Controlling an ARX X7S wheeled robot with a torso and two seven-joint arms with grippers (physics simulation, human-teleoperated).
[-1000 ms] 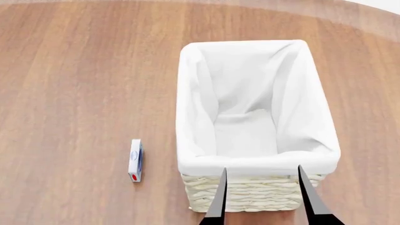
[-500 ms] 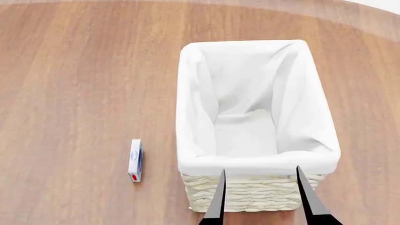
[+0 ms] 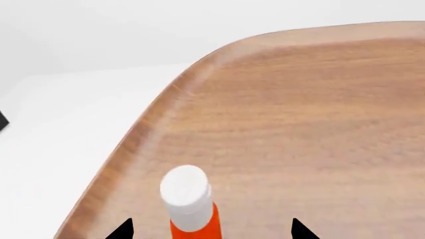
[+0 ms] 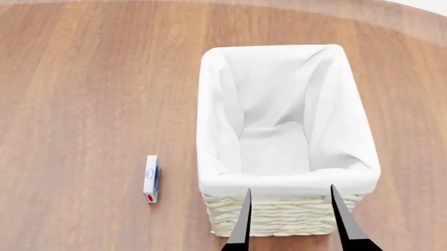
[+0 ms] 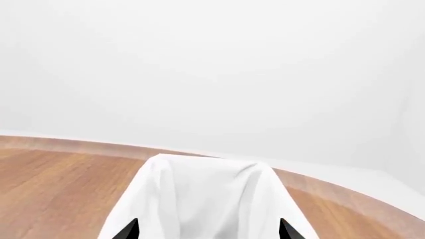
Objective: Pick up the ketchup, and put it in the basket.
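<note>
The ketchup [image 3: 188,195], an orange-red bottle with a white cap, stands on the wooden table near its rounded edge and shows only in the left wrist view. My left gripper [image 3: 211,222] is open, with its black fingertips [image 3: 123,230] on either side of the bottle and apart from it. The basket [image 4: 279,215], cream wicker with a white cloth liner, stands at the centre right of the head view with nothing in it. Just short of its near rim hangs my right gripper [image 4: 290,187], open and holding nothing. In the right wrist view, the right gripper [image 5: 207,226] points over the basket liner [image 5: 206,194].
A small white and blue box [image 4: 152,179] lies flat on the table [image 4: 84,104] left of the basket. The table's curved edge [image 3: 133,144] runs close beside the ketchup, with white floor beyond it.
In the head view my right gripper's fingers have drifted very slightly to the left. The basket and the small box have not moved.
</note>
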